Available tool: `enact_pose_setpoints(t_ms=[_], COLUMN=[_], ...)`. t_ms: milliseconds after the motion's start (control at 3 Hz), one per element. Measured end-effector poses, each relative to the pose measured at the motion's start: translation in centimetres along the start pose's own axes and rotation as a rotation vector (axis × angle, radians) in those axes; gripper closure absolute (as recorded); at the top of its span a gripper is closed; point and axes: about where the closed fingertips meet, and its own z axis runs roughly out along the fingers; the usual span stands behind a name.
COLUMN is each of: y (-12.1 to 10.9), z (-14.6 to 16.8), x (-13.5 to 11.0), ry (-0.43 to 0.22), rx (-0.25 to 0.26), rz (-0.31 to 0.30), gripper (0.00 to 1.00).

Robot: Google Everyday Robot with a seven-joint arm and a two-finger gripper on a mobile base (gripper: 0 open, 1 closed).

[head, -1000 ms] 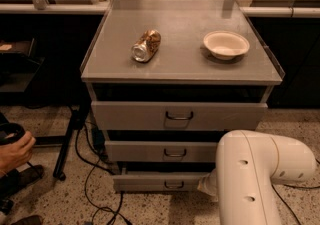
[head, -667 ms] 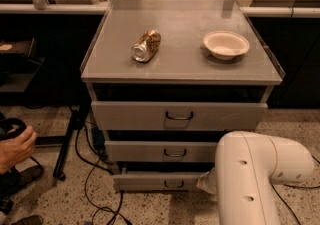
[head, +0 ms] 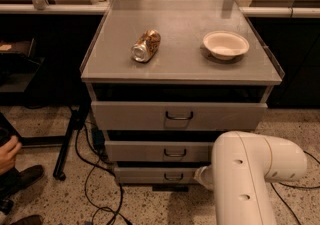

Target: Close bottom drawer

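At 3 o'clock end of bottom drawer (head: 160,174), gripper (head: 201,177) sat touching, mostly hidden behind arm (head: 250,169); open or closed, cannot tell. Drawer looked about flush; closing push looked done.

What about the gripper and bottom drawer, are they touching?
Yes. In the camera view the gripper sits at the right end of the bottom drawer, touching it.

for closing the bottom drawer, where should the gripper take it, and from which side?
Probably best at the small wire handle in the middle of the bottom drawer front, coming straight in from the front. The low, narrow panel faces forward, and the handle is its only projecting part. The gripper is mostly hidden behind the white arm, low by the drawer's right end.
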Motion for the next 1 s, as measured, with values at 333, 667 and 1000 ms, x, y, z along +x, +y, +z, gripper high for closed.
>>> enact_pose_setpoints(t_ms=[333, 667, 1000], y=[-0.1, -1.4, -4.4], z=[-0.1, -1.6, -5.9], x=[0.2, 2.3, 4.5], ry=[0.007, 0.086, 0.155], rx=[0.001, 0.013, 0.042], rz=[0.001, 0.009, 0.049], gripper=[1.00, 1.00, 1.00])
